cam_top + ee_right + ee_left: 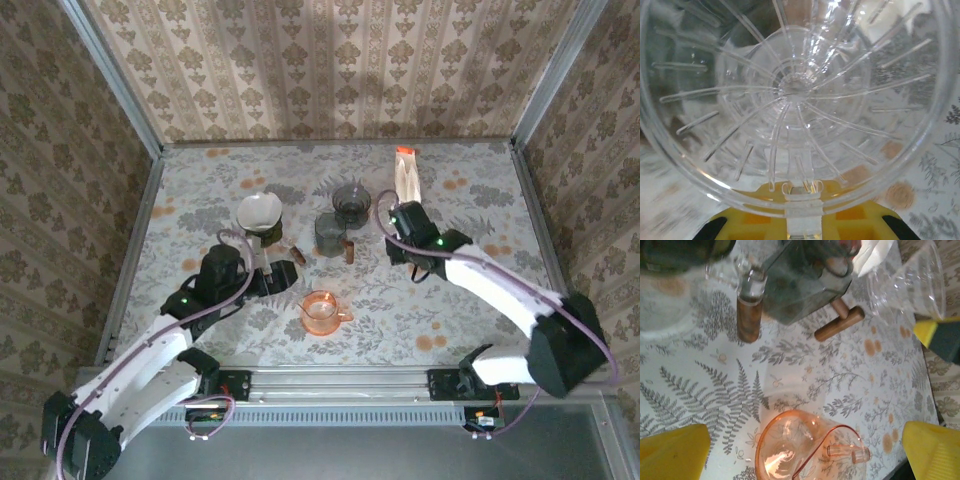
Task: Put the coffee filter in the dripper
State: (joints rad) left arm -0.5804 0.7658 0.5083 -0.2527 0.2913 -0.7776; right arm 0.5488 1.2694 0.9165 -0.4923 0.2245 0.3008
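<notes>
A clear ribbed plastic dripper (pixel 790 95) sits right in front of my right gripper (pixel 802 195). Its handle is clamped between the yellow jaws. In the left wrist view the same dripper (pixel 907 285) stands at the upper right, with the white coffee filter paper (pixel 872 255) just behind it. From above, the filter paper (pixel 405 172) lies at the back right, and my right gripper (pixel 405 222) is just in front of it. My left gripper (pixel 275 280) hangs open above the table, its yellow fingers (pixel 675 452) wide apart over a pink glass cup (pixel 805 450).
A grey glass cup (pixel 330 235) with a wooden handle and a dark glass dripper (pixel 351 200) stand mid-table. A white cone (pixel 260 212) rests on a stand at the back left. The pink cup (pixel 322 312) sits near the front edge.
</notes>
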